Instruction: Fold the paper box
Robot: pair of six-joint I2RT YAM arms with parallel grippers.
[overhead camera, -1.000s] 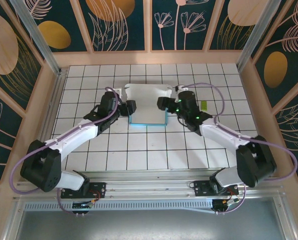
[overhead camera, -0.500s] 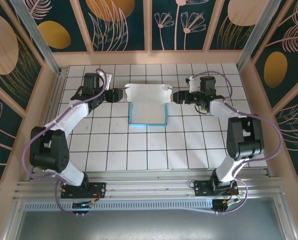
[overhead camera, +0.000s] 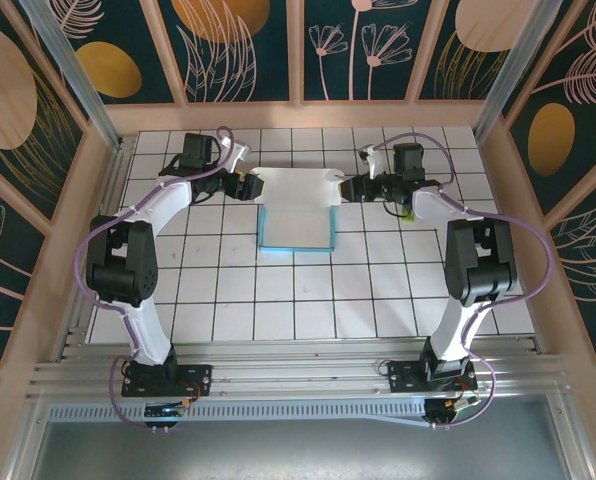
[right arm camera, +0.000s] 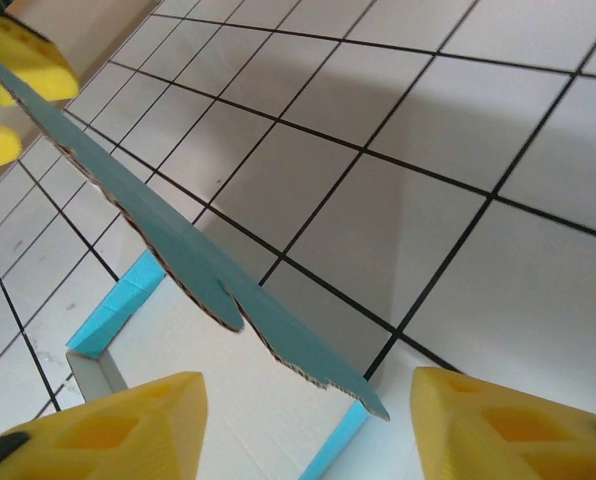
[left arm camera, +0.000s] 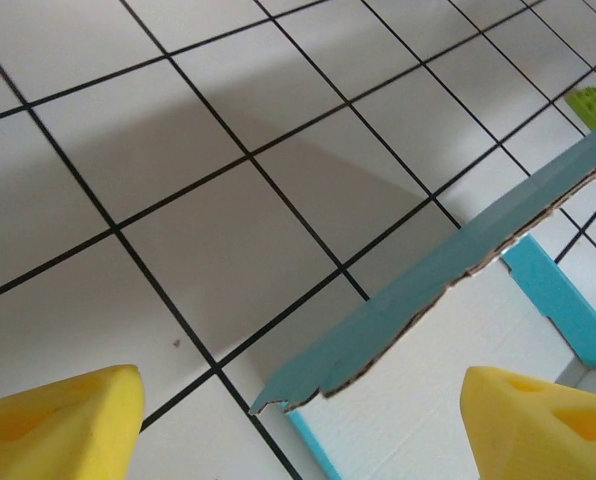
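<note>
Our box (overhead camera: 295, 232) lies in the upper middle of the frame, its white flap (overhead camera: 293, 188) lifted off the worktop (overhead camera: 278, 300). The left pincer (overhead camera: 244, 186) and right pincer (overhead camera: 349, 190) sit at the flap's ends, both spread apart, holding nothing. We fear a grab on a thin corner may slip or bend the card. A harder pull on one side could slide the box over the smooth white tiles. Dark walls (overhead camera: 238, 50) with gold leaves stand around.

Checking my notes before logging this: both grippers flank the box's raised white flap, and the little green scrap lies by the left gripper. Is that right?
One slip: the green scrap lies by the right gripper, not the left gripper, as the top view shows. Both grippers do flank the raised white flap of the box.
</note>
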